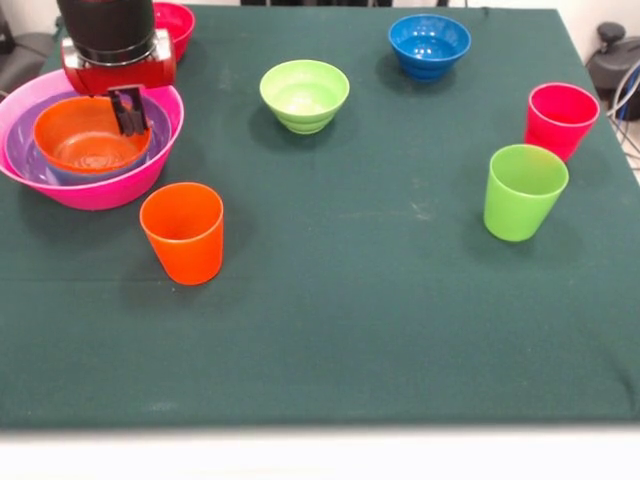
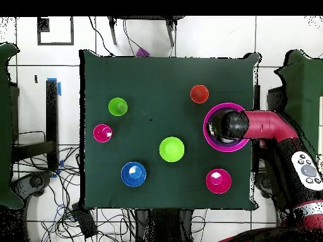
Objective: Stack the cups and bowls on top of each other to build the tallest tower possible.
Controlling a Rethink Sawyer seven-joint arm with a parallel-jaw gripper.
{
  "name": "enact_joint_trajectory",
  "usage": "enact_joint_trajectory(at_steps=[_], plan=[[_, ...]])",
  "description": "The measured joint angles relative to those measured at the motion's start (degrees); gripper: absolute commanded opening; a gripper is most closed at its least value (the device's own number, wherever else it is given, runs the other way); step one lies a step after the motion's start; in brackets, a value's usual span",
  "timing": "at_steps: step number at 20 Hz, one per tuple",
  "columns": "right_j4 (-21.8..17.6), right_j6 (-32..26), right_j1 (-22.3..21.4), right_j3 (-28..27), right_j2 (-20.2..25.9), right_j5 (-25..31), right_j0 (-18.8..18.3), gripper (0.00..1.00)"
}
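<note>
Inside, the pink bowl (image 1: 95, 190) nests purple (image 1: 22, 150) and orange (image 1: 85, 140) bowls; gripper (image 1: 129, 112) state unclear.

Red-pink bowl (image 1: 176, 24) half behind arm (image 1: 110, 40)

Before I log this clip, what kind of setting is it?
Most likely a robotics lab bench, not a home: a table under dark green cloth, loose cables across a white tiled floor, and a red robot arm over nested plastic bowls.
</note>
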Motion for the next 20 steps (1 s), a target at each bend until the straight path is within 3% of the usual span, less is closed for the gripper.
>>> enact_joint_trajectory(at_steps=[20], plan=[[-2.44, 0.0, 1.12, -1.33, 1.28, 0.02, 0.12, 0.0]])
